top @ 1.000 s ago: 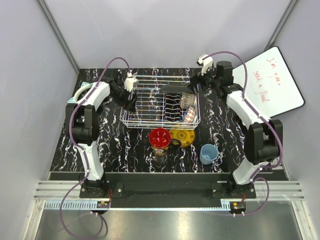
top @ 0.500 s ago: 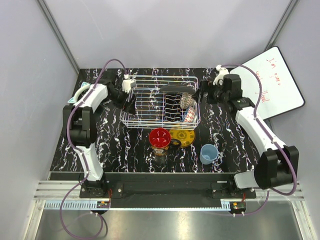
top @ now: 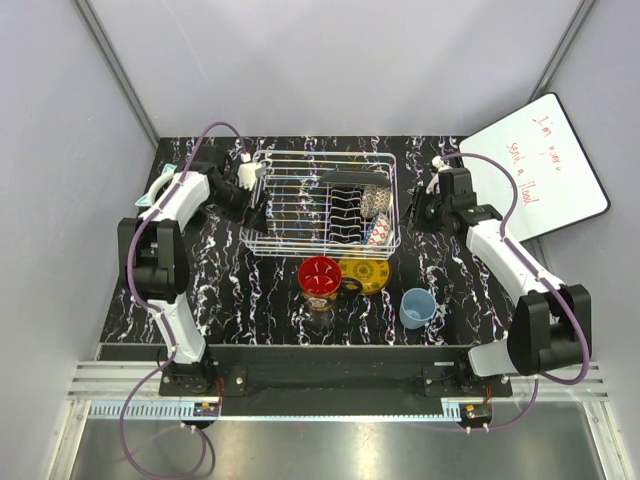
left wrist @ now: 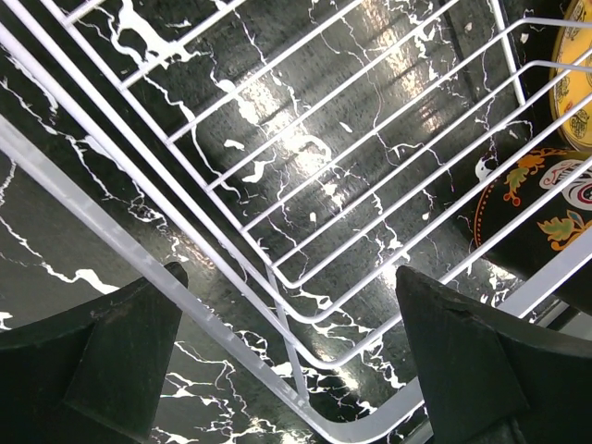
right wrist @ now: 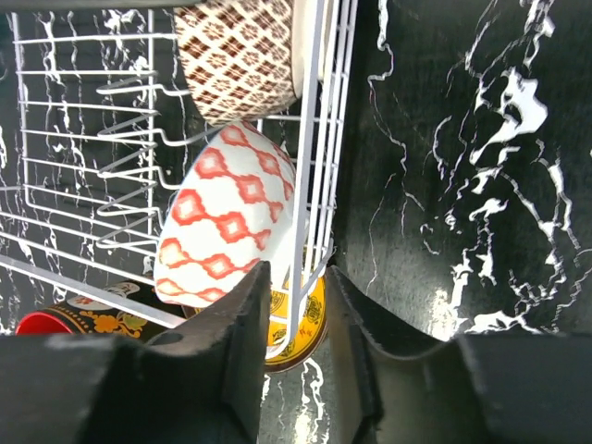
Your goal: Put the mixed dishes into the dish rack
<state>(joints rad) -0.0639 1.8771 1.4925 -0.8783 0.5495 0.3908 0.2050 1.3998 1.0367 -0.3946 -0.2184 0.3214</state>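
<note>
From above, we see the white dish rack (top: pixel 320 205) at the far middle of a black, white-veined table (top: pixel 230 290) boxed in by grey walls, with a whiteboard (top: pixel 540 170) propped at right. A red bowl (top: pixel 319 275), yellow plate (top: pixel 366 272) and light-blue cup (top: pixel 417 307) sit nearer. At the left wrist, the left gripper (left wrist: pixel 287 314) spreads wide astride the rack's corner wires. At the right wrist, the right gripper (right wrist: pixel 296 296) straddles the rack's right rim, jaws narrowed but with gaps on both sides, near a racked brown-mesh bowl (right wrist: pixel 240 55)

Left wrist view's edge cuts off most of the yellow patterned plate (left wrist: pixel 578 92).
</note>
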